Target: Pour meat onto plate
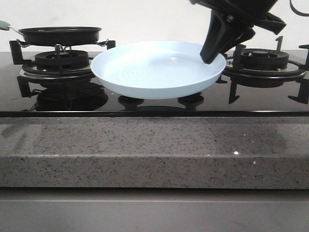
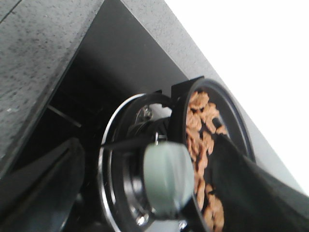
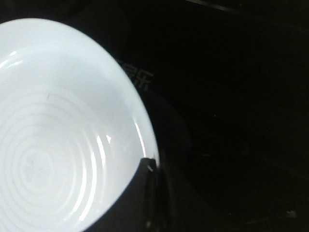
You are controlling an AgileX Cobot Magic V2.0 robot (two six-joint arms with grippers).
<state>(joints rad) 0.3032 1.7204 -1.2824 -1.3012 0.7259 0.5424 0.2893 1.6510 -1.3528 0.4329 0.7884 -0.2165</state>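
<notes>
— Left side?
— Black left claw (image 2: 145, 145) spread wide, dark fingers (image 2: 46, 193) far apart at either edge of the wrist view. Out of frame from the front.
— And right?
— Black right claw (image 1: 208, 57) slanting steeply down from upper right, fingers (image 3: 140, 198) pressed close, pinching the rim of the round pale-blue shallow plate (image 1: 145, 87).

Unreadable white print on black cooktop (image 3: 137, 77)
</notes>
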